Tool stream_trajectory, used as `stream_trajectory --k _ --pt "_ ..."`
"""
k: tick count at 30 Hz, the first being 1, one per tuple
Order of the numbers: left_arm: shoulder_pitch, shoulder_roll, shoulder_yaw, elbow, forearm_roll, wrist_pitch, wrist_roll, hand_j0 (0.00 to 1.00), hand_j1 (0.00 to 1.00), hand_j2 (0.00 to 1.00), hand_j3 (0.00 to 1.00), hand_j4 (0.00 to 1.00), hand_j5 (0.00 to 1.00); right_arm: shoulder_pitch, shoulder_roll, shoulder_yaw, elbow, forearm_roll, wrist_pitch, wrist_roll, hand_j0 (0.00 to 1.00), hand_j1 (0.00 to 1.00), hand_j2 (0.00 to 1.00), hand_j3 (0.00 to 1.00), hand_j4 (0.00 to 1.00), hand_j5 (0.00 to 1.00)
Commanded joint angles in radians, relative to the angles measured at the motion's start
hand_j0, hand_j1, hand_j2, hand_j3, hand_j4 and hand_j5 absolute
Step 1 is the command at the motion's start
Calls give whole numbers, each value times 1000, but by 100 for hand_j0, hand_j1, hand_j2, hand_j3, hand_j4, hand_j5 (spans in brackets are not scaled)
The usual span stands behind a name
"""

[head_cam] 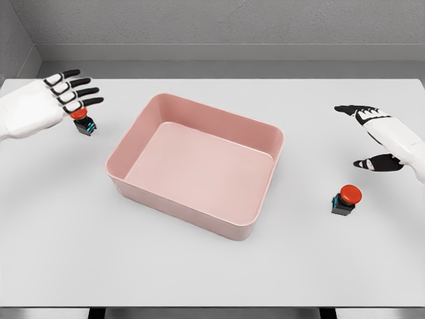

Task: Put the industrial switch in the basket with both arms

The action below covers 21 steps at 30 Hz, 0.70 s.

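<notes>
Head view: both hands, left hand (50,100) and right hand (385,141), are hovering with spread fingers holding nothing, and each should be closing squarely around its nearby switch, left switch (83,121) and right switch (346,199), before lifting toward the pink basket (265,133).

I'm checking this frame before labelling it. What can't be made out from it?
- Left switch, head view: partly covered by the left hand; contact unclear.
- Right hand: wrist cut off by the right edge.
- Basket: near wall hides the floor's front strip.
- Right switch: markings too small.
</notes>
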Motion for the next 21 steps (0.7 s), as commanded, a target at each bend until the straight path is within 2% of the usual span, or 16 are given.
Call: stream_trajectory --k 1,5,8,12,16,19,20,21 --pt "0 7 2 -8 88 -2 2 100 100 100 100 100 100 0 -3 -1 0 -2 3 0 100 100 100 100 100 100" --pt "5 4 2 -6 97 -2 2 100 100 100 100 100 100 12 -20 -1 -1 -3 -6 -5 100 100 100 100 100 100" --pt "6 6 -1 0 89 -2 -1 100 100 100 100 100 100 55 -34 -9 -6 -3 -12 -7 100 100 100 100 100 100" --pt "5 3 -22 28 83 -2 -6 100 100 100 100 100 100 127 -106 -12 -40 -2 -2 0 100 100 100 100 100 100" --pt "2 4 -36 48 78 -2 -12 100 100 100 100 100 100 129 -134 -15 -40 -2 1 1 100 100 100 100 100 100" --pt "-26 1 -39 72 63 -2 -26 100 100 100 100 100 100 129 -137 -15 -41 -2 -3 18 100 100 100 100 100 100" --pt "-44 -3 -39 81 62 -2 -33 100 100 100 100 100 100 127 -137 -15 -41 -2 -6 58 100 100 100 100 100 100" --pt "-57 -17 -39 86 63 -2 -89 100 100 100 100 100 100 127 -137 -15 -43 -2 -8 107 100 100 100 100 100 100"
